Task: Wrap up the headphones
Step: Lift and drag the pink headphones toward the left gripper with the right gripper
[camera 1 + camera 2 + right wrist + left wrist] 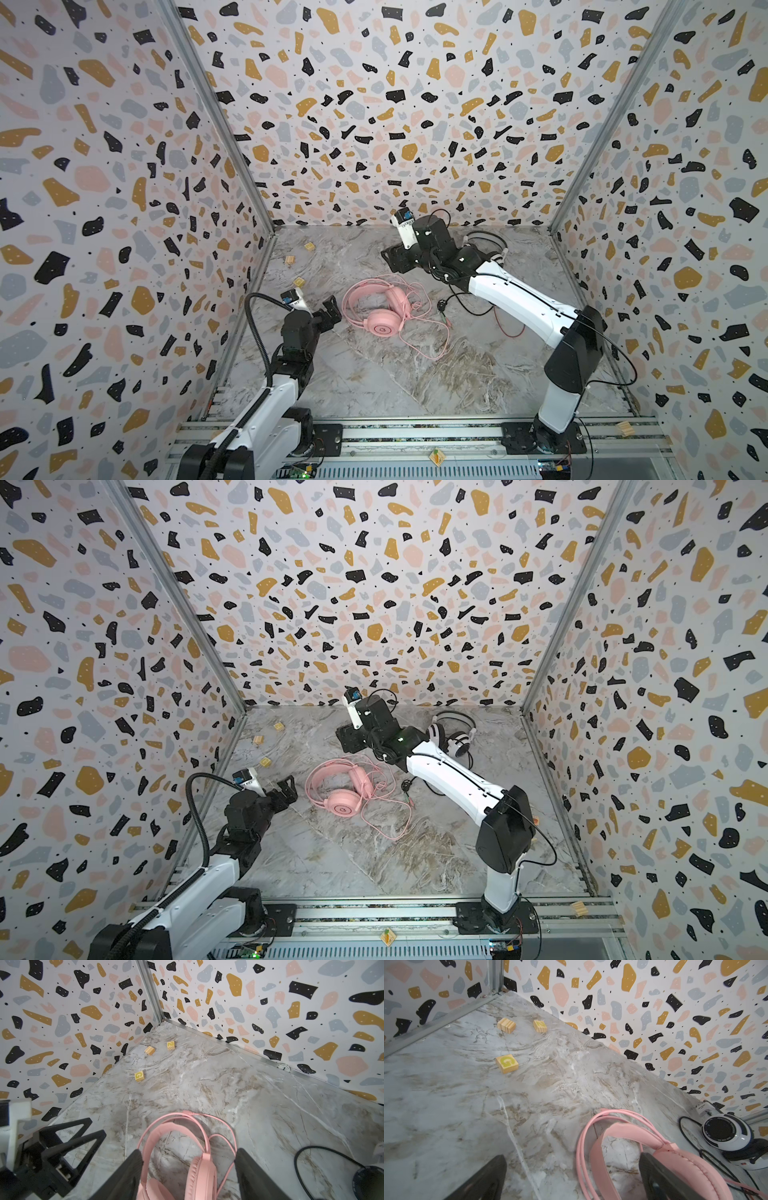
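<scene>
The pink headphones (376, 309) lie flat mid-table, their pink cord (432, 345) looping loose toward the front. My left gripper (328, 311) hovers just left of them, open; in the left wrist view one finger (660, 1178) stands in front of a pink ear cup (691, 1169). My right gripper (392, 259) hangs open behind and above the pink set; its wrist view shows the headband (166, 1128) and one ear cup (202, 1174) between the spread fingers, not clamped. The white-and-black headphones (455, 739) rest at the back right, largely hidden by the right arm, their black cord (469, 303) trailing forward.
Three wooden letter blocks (290, 260) (309, 246) (298, 281) sit near the back left wall. A thin red wire (505, 328) lies by the right arm. Patterned walls close three sides; a metal rail (415, 434) with two more blocks (624, 428) runs along the front.
</scene>
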Motion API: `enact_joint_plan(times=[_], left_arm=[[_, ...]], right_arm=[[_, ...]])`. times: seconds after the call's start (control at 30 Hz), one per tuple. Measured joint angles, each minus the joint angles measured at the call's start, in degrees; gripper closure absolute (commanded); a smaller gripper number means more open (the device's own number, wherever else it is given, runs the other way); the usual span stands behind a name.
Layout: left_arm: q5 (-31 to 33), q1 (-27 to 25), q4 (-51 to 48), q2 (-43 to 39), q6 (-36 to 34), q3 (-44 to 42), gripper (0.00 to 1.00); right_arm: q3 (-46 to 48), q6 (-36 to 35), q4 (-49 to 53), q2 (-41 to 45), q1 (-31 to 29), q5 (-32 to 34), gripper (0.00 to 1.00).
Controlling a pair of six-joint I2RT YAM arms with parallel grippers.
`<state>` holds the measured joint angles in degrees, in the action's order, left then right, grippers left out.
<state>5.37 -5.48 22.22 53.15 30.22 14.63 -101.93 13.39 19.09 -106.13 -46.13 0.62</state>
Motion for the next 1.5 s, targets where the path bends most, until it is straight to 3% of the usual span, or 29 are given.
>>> enact_joint_plan(times=[0.27,0.43,0.8,1.03,1.17,1.33,1.5], left_arm=[[-0.6,0.0,-0.7,1.9,0.0,0.0,0.00],[-0.7,0.0,-0.9,1.8,0.0,0.1,0.00],[-0.9,0.0,-0.9,1.8,0.0,0.1,0.00],[-0.9,0.0,-0.9,2.3,0.0,0.1,0.00],[-0.9,0.0,-0.8,2.6,0.0,0.1,0.00],[-0.9,0.0,-0.8,3.0,0.0,0.1,0.00],[-1.0,0.0,-0.6,3.5,0.0,0.1,0.00]], right_arm=[[-8.4,-0.5,12.0,-18.6,-0.5,2.7,0.26],[-11.4,-0.9,18.7,-23.1,-0.7,3.7,0.26],[-12.5,-1.0,22.9,-23.1,-1.1,3.8,0.31],[-10.8,-1.6,22.4,-23.2,-1.1,3.5,0.53],[-8.3,-1.9,20.1,-22.7,-1.1,3.5,0.58],[-2.6,-2.2,16.9,-18.8,-1.2,4.2,0.69],[11.6,-2.5,8.9,-9.0,-2.8,6.9,0.76]])
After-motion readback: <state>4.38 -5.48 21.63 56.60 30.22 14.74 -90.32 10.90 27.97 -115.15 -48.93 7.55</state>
